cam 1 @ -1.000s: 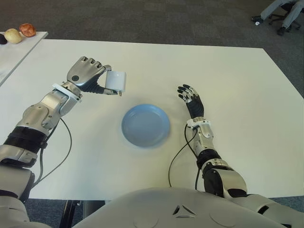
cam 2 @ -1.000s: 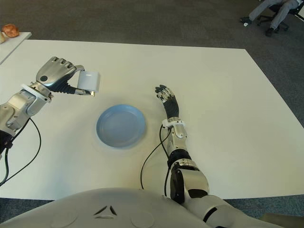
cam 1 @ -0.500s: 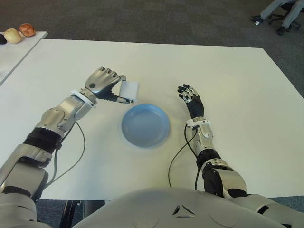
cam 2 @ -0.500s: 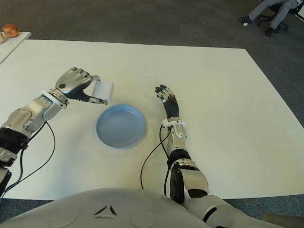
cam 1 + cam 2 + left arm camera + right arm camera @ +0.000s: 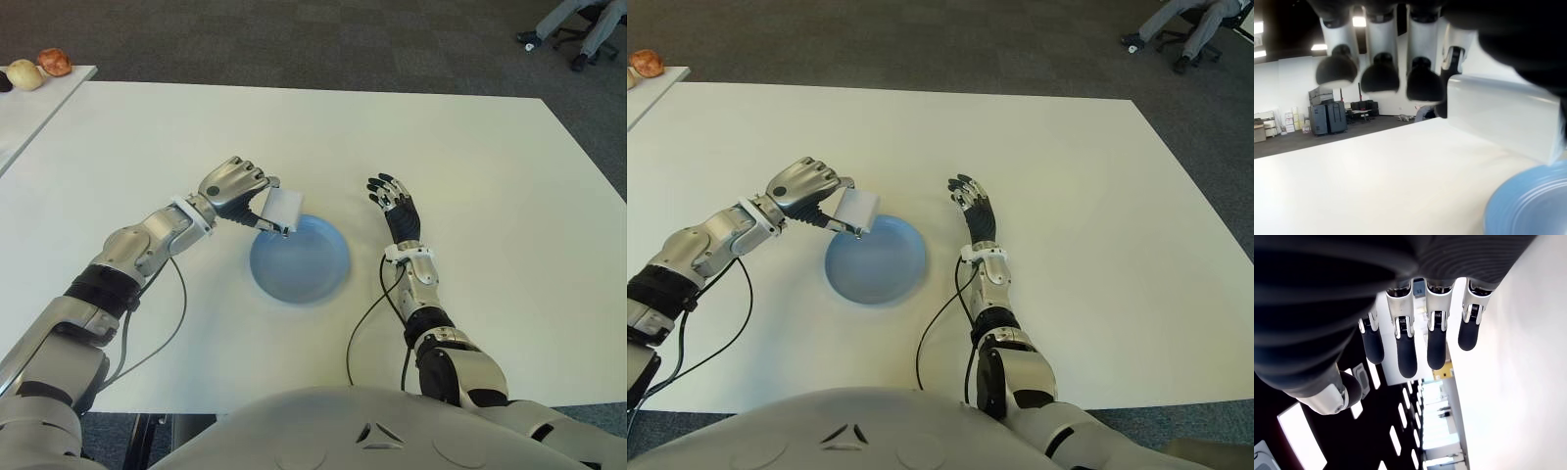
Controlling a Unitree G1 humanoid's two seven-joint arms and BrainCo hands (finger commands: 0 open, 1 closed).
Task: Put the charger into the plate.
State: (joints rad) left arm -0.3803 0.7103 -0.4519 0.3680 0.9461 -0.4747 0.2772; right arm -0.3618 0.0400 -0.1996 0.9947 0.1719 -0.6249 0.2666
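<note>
Counter (image 5: pixel 490 166) carries the blue plate (image 5: pixel 309 269) at its middle. Placement wants the charger (image 5: pixel 281 209) brought a little further toward the plate's centre and lowered before letting go, I judge, since it hangs over the rim at about ten o'clock. Left robot hand (image 5: pixel 235 186) is curled round the charger, prongs pointing down. Right robot hand (image 5: pixel 394 201) shows at the plate's three o'clock, fingers straight, holding nothing.
</note>
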